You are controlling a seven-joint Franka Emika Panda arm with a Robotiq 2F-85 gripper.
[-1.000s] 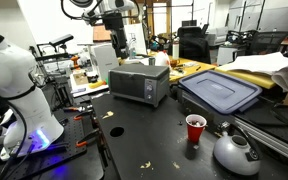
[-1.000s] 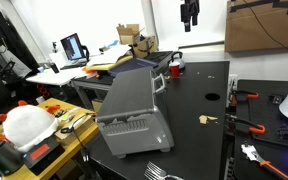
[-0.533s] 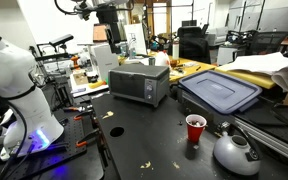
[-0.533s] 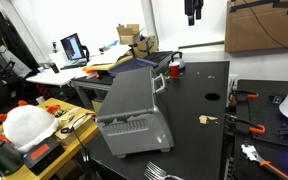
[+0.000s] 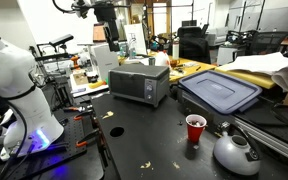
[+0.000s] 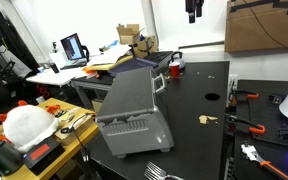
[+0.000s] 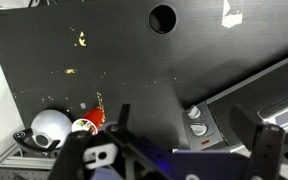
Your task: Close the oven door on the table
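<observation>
Oven door (image 5: 132, 88) unchanged, jaws higher.

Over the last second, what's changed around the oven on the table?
The gripper lifted higher above the table, open and holding nothing. The oven, red cup and kettle stayed put.

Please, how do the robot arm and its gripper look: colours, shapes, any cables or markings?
In an exterior view the arm is pale, white-grey, with rounded links. The gripper is black and blocky and ends in two fingers. In the wrist view the fingers are dark and angular, with a pale grey plate near their base. Cables and markings are too small to tell.
</observation>
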